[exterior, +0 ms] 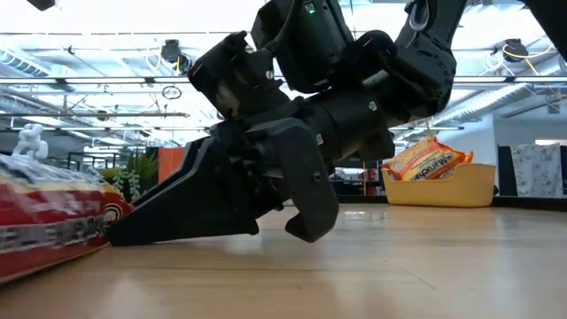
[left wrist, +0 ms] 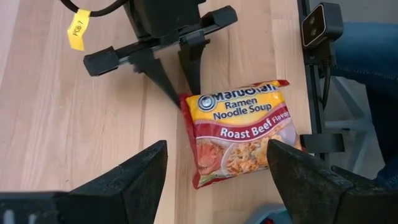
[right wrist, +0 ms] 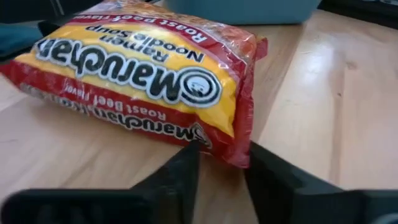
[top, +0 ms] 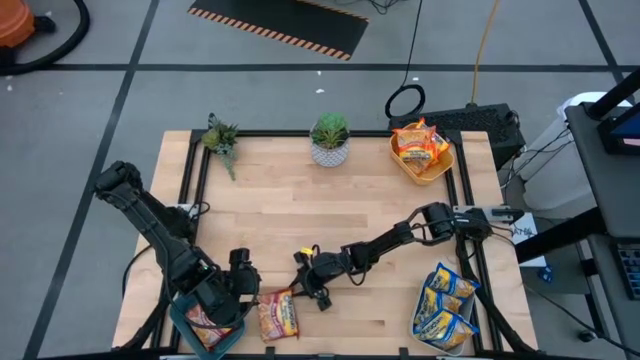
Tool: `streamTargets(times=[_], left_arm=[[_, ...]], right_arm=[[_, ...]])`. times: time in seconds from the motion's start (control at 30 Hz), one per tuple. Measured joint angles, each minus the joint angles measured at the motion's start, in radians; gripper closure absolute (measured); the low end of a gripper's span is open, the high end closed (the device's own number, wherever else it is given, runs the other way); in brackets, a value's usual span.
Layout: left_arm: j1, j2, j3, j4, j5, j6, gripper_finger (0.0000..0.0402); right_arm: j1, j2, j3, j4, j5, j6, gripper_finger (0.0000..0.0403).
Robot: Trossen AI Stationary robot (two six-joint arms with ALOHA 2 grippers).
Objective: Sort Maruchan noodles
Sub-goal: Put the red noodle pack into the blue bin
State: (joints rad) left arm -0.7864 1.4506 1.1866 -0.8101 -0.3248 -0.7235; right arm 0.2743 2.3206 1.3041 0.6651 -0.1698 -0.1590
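Observation:
A red-and-yellow Roast Beef noodle packet (top: 278,315) (left wrist: 239,134) (right wrist: 137,68) lies flat on the table near its near edge. My right gripper (top: 303,290) (right wrist: 221,152) is low over the table and narrowly open. Its fingertips stand on either side of the packet's corner (right wrist: 239,158). My left gripper (top: 240,275) (left wrist: 217,180) hovers wide open above the packet, beside the teal bin (top: 185,318). That bin holds another red packet (top: 208,322). Orange packets (top: 420,145) sit in the yellow bin (top: 445,168). Blue-and-yellow packets (top: 445,305) lie at the near right. My right gripper comes nearly level from the table's right at the packet's corner (left wrist: 185,98). One fingertip (exterior: 115,232) reaches the packet's edge. I cannot tell whether the fingers touch it. The packet lies flat on the table.
A potted plant (top: 330,138) and a green sprig (top: 222,140) stand along the far edge. A black frame (top: 195,180) borders the tabletop. Bare wood (top: 300,210) spans the middle between the far plants and the two grippers.

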Motion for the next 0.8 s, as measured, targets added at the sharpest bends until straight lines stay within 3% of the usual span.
streamTargets(times=[0.17,0.23,0.43,0.8], left_arm=[[0.0,0.0,0.0,0.0,-0.012,0.003,0.0124],[0.0,0.0,0.0,0.0,-0.017,0.003,0.0124],[0.0,0.0,0.0,0.0,-0.029,0.007,0.0124],[0.004,0.0,0.0,0.001,-0.095,0.021,0.0124]], right_arm=[[-0.003,0.001,-0.001,0.006,-0.01,0.0,0.038],[-0.003,-0.001,-0.001,0.006,-0.007,0.0,0.0396],[-0.005,-0.039,-0.003,-0.036,0.02,-0.011,0.04],[0.025,-0.264,-0.003,-0.263,0.207,-0.093,0.0402]])
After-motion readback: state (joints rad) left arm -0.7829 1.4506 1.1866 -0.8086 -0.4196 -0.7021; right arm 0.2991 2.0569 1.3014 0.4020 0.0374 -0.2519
